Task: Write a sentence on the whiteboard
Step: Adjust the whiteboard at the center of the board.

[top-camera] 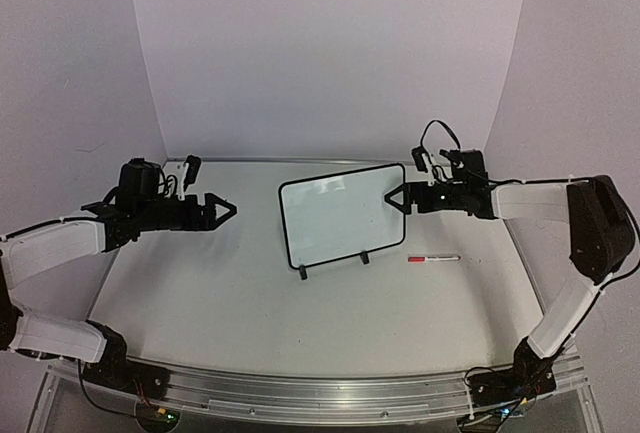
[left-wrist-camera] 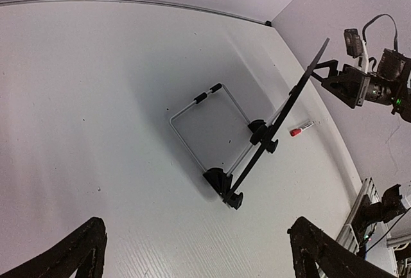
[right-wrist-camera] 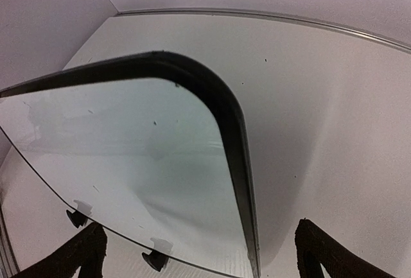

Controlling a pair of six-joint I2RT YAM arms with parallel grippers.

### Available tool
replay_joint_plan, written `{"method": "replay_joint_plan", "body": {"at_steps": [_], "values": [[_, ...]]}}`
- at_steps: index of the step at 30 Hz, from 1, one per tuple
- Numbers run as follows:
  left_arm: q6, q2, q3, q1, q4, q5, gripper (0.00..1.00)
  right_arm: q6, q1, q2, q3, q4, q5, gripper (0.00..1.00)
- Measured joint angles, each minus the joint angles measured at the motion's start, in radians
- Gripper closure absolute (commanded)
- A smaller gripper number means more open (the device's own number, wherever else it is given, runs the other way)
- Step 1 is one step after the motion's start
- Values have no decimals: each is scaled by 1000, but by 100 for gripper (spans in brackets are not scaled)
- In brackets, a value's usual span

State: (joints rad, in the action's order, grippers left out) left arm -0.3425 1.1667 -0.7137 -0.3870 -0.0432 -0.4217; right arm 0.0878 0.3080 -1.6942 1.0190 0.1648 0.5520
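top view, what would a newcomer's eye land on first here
The whiteboard stands tilted on clip feet mid-table, no writing visible. The right gripper hangs open at its upper right corner, the left gripper open off to its left. A marker lies right of its feet.

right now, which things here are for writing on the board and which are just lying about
For the job: small white black-framed whiteboard, standing on clip feet; white marker pen with red cap, lying near it.
Just there: white table; silver metal rail along its near edge.
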Motion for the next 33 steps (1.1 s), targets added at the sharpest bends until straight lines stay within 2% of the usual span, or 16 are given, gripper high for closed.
{"method": "replay_joint_plan", "body": {"at_steps": [12,33], "values": [[3,-2,2,0,0,0,1,-10,6,-42,53,-4,95,2],[2,1,20,0,2,0,1,-4,114,-42,68,-9,35,2]]}}
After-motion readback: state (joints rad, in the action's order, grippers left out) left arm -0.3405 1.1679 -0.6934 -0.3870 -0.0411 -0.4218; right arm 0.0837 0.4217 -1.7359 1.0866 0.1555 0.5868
